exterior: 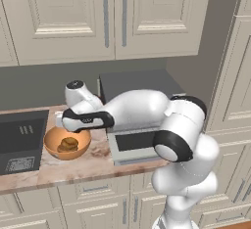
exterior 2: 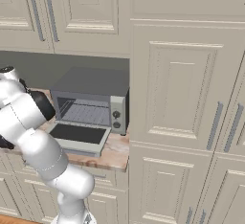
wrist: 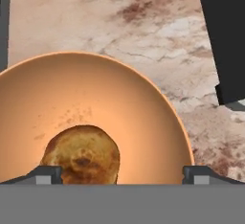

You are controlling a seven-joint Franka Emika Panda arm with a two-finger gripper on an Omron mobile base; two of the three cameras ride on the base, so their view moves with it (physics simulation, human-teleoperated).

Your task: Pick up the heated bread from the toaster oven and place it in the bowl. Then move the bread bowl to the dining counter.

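Observation:
The orange-tan bowl (exterior: 67,145) stands on the marbled counter, just left of the toaster oven (exterior: 137,83). The heated bread (exterior: 68,144), a golden-brown lump, lies in the bottom of the bowl (wrist: 119,103). My gripper (exterior: 61,126) hovers right above the bowl. In the hand view its two fingertips (wrist: 48,174) stand wide apart, with the bread (wrist: 83,153) lying below and between them, untouched. The gripper (wrist: 122,176) is open and holds nothing. The oven (exterior 2: 91,103) has its glass door (exterior 2: 76,137) dropped open and a wire rack inside. The dining counter is out of view.
A dark sink (exterior: 19,142) is set in the counter just left of the bowl. The open oven door (exterior: 132,142) juts toward the counter's front edge on the bowl's right. Wall cabinets (exterior: 108,17) hang above, and a tall cabinet (exterior 2: 186,89) flanks the oven's right.

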